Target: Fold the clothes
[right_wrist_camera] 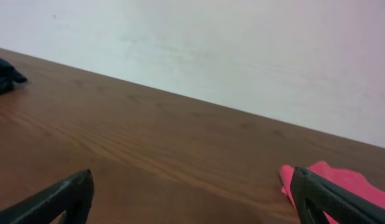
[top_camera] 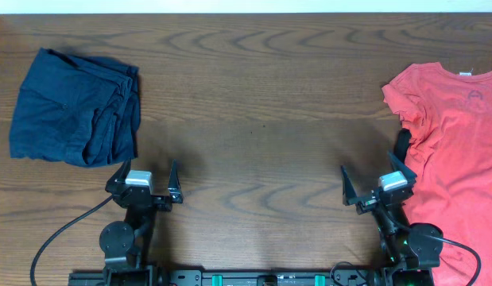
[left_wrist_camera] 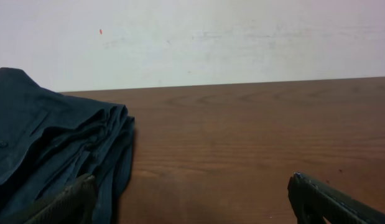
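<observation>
The left arm (top_camera: 120,234) and the right arm (top_camera: 411,238) sit folded compactly over their bases at the near edge of the overhead view, black joints stacked close together and wrists pointing forward. The left gripper (top_camera: 149,168) holds its two dark fingers (left_wrist_camera: 66,203) spread wide, tips angled slightly inward. The right gripper (top_camera: 368,163) mirrors it, with its fingers (right_wrist_camera: 55,200) equally far apart. In each wrist view only the finger ends show, one in each lower corner, low and aimed ahead.
</observation>
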You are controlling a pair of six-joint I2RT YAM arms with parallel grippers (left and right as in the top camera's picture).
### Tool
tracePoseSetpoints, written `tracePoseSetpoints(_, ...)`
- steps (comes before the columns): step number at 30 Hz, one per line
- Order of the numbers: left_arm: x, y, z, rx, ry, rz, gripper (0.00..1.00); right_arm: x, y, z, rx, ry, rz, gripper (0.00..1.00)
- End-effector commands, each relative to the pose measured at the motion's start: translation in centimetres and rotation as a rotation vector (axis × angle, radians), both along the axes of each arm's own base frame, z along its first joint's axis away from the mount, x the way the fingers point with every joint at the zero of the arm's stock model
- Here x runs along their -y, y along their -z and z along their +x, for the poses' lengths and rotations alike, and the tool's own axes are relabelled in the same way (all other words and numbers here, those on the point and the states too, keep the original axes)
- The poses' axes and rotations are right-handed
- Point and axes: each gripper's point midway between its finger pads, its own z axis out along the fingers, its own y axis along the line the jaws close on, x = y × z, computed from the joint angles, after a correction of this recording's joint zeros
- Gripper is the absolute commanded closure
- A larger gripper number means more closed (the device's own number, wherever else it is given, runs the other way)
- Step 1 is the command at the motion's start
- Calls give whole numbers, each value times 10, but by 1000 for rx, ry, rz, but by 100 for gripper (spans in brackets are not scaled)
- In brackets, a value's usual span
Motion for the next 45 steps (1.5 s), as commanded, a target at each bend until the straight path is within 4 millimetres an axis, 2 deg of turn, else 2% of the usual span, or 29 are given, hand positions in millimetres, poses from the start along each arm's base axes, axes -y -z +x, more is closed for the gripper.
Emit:
tracePoseSetpoints(1, 2, 15, -1, -53, 9, -12, 2, -13, -2, -5, 5, -81, 12, 1)
tracePoseSetpoints(4, 10, 7, -1, -26, 58, -24, 2, -22, -10, -9, 33, -140, 33, 1)
tracePoseSetpoints(7, 22, -14, -5, 17, 122, -83, 2, -20, -28, -10, 87, -134, 61, 1)
tracePoseSetpoints(13, 22, -79, -12, 101, 121, -94, 2, -9, -69, -13, 135, -70, 112, 1)
tracePoseSetpoints(17, 19, -112, -10, -5, 102, -106, 2, -4, -84, -5, 17, -35, 207, 1)
tracePoseSetpoints(23, 18, -141, 14, -274, 85, -132, 2, -9, -88, 27, -292, -22, 222, 1)
tracePoseSetpoints(27, 17, -149, 32, -463, 74, -151, 2, -10, -92, 60, -520, 0, 205, 1)
tracePoseSetpoints(30, 16, -147, 41, -583, 67, -162, 2, -7, -90, 86, -642, 9, 147, 1)
tracePoseSetpoints(34, 16, -138, 51, -720, 58, -175, 2, -3, -77, 125, -811, 1, 96, 1)
tracePoseSetpoints(36, 16, -131, 53, -768, 55, -178, 2, -10, -68, 135, -901, -31, 134, 1)
tracePoseSetpoints(39, 16, -122, 53, -809, 55, -180, 2, -8, -50, 155, -954, -14, 131, 1)
tracePoseSetpoints(41, 17, -120, 52, -821, 60, -185, 2, 6, -38, 172, -960, 58, 123, 2)
tracePoseSetpoints(45, 17, -121, 53, -816, 60, -185, 2, 63, -9, 214, -940, 389, 166, 1)
